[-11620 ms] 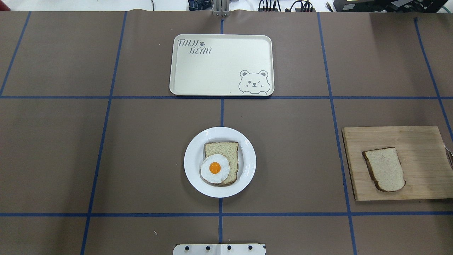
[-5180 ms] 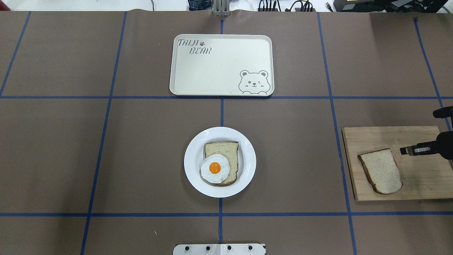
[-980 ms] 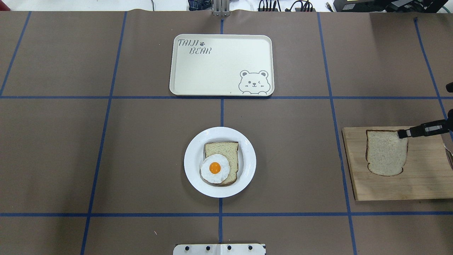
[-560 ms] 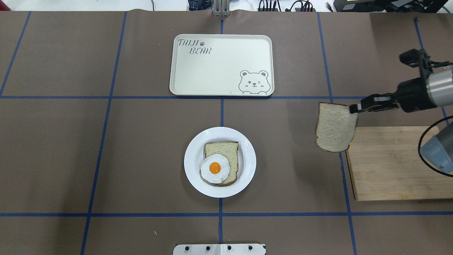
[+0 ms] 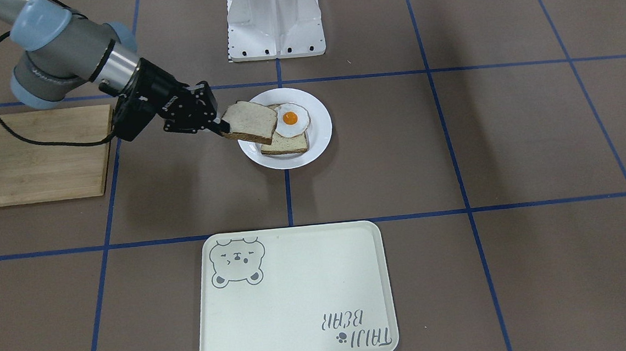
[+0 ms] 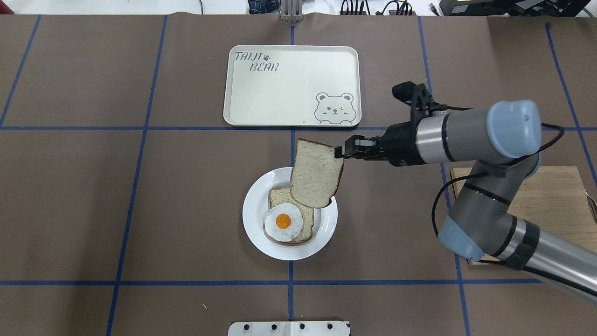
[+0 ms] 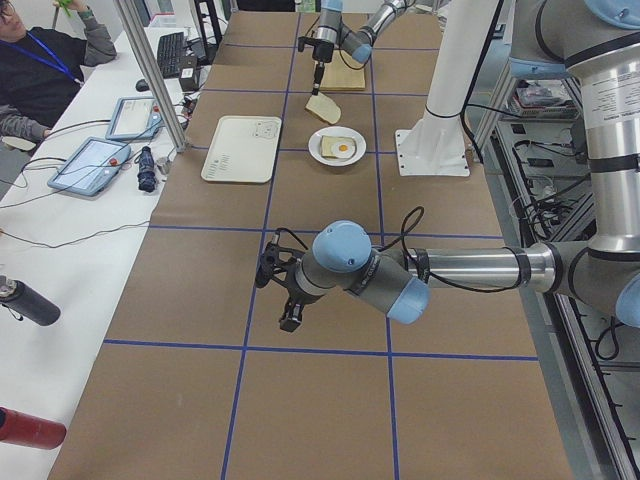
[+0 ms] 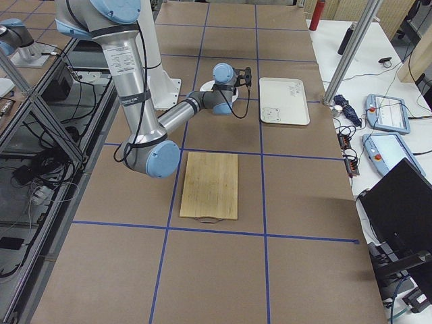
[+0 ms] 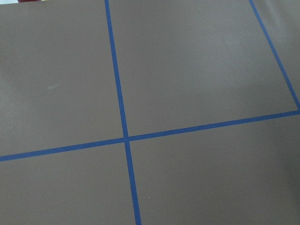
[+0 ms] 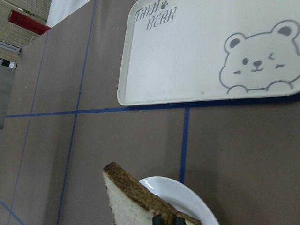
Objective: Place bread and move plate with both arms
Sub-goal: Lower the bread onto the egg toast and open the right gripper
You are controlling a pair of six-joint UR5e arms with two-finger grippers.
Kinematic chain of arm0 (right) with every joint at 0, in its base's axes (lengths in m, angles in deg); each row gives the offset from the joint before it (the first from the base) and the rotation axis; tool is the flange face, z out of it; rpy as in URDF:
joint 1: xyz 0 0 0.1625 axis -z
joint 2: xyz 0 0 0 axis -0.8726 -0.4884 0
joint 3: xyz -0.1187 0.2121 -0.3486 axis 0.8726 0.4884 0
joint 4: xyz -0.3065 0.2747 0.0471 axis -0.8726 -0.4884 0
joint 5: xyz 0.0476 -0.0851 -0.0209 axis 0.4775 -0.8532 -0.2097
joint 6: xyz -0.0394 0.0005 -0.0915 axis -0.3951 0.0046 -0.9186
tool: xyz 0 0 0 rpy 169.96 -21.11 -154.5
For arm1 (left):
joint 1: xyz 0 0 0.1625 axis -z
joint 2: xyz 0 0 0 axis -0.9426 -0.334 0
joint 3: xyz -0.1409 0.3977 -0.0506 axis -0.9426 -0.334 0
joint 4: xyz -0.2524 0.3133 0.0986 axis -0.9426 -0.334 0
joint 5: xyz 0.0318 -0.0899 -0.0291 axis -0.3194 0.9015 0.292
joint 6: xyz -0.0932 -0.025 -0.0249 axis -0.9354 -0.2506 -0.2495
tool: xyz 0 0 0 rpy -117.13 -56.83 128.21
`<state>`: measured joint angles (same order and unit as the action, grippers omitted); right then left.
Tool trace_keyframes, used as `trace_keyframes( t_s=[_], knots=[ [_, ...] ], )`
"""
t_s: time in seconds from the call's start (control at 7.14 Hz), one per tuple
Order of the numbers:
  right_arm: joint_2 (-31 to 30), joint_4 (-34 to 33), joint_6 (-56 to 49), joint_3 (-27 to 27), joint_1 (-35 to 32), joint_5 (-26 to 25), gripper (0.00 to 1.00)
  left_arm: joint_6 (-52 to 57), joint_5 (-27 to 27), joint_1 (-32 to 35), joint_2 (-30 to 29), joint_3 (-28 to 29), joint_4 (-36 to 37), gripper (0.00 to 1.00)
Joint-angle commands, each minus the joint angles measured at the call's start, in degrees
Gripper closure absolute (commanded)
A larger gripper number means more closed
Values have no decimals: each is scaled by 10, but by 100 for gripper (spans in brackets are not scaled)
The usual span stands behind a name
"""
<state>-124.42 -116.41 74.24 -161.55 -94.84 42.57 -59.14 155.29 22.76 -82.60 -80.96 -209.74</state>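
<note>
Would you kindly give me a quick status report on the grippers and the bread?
Right gripper shut on bread, held aloft near plate. Left gripper far off, open and empty. Egg-topped slice already on plate.

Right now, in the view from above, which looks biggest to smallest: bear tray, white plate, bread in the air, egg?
1. bear tray
2. white plate
3. bread, held up nearer the camera, so it may look bigger than it really is
4. egg

R arm [image 6: 466, 135] out — fingers [image 6: 354, 152] clamped.
</note>
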Motion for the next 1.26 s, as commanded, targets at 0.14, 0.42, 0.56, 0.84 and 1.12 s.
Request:
trace_keyframes(
  t_s=[0.14,0.42,0.56,0.84,1.12],
  knots=[
    [27,-41,-84,33,77,-61,100,1,-1,1,2,11,-1,2],
    [26,-41,-86,42,92,-71,100,1,-1,0,7,10,0,2],
    [29,-42,-88,44,93,-84,100,1,-1,0,7,10,0,2],
    [34,-42,-120,52,91,-88,100,1,-1,0,7,8,-1,2],
    [39,-40,-113,58,89,-103,64,1,-1,0,7,6,-1,2]
  ],
)
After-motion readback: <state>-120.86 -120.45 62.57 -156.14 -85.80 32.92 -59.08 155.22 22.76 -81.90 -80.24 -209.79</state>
